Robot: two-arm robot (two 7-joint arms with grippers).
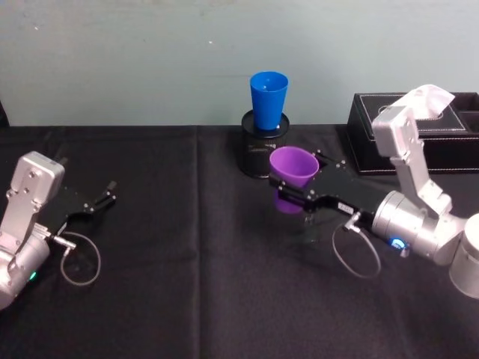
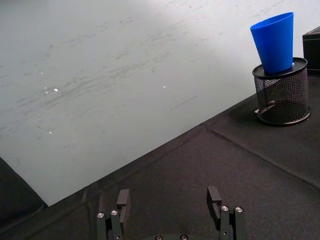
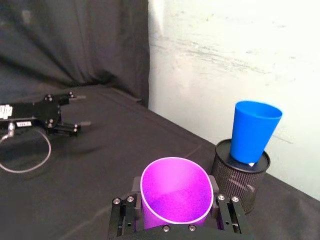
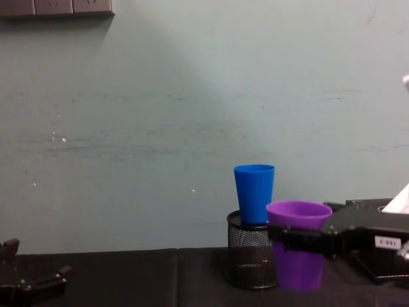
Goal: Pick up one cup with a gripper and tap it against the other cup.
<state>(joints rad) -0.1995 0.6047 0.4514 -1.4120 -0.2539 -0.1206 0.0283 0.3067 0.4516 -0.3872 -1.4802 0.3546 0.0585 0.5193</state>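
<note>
The purple cup (image 1: 293, 170) is held at mid-table, front-right of the blue cup, mouth up and slightly tilted, and the two are apart. My right gripper (image 1: 288, 193), black with a small white label, is shut on its sides. The right wrist view shows the purple cup (image 3: 176, 192) between the fingers (image 3: 125, 212). From the chest, the purple cup (image 4: 298, 246) hangs low over the cloth in the right gripper (image 4: 291, 240). The blue cup (image 1: 269, 99) stands upright on an upturned black wire-mesh pen holder (image 1: 258, 153) at the back. My left gripper (image 1: 105, 198) rests open at the far left.
A black box (image 1: 426, 146) sits at the back right, behind the right arm. The black tablecloth (image 1: 187, 284) ends at a pale wall close behind the pen holder (image 4: 250, 259). Loose cable loops hang by both wrists.
</note>
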